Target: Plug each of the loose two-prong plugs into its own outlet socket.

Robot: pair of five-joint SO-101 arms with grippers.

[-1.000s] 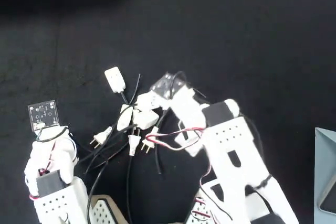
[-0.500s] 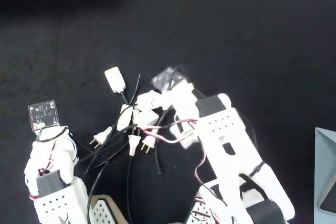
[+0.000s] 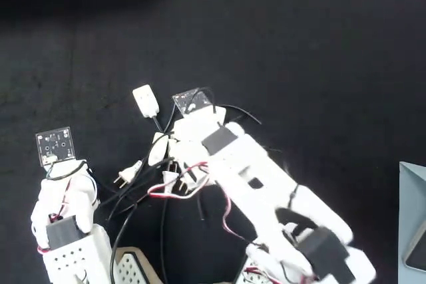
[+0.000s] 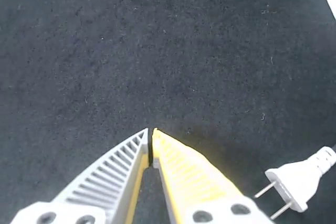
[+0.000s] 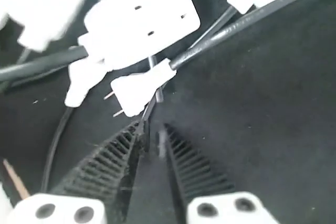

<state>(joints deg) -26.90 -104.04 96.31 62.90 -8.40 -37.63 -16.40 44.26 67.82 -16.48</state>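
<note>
A tangle of black cords with white plugs and outlet blocks lies mid-table. One outlet block (image 3: 146, 101) lies apart at the back. Loose two-prong plugs (image 3: 129, 175) (image 3: 168, 183) lie at the front of the tangle. My right arm stretches over the tangle. Its gripper (image 5: 152, 128) is narrowly open just short of a two-prong plug (image 5: 134, 93), and a thin black cord runs between the tips. A multi-socket outlet block (image 5: 142, 22) lies beyond that plug. My left gripper (image 4: 151, 132) is shut and empty over bare cloth, with one plug (image 4: 294, 181) off to its side.
The black cloth (image 3: 319, 64) covers the whole table, with wide free room at the back and right. A grey-blue container (image 3: 413, 217) stands at the right edge. A pale object (image 3: 133, 267) sits at the front edge between the arms.
My right arm has swung left across the tangle and now covers the outlet blocks it was beside. The left arm has not moved.
</note>
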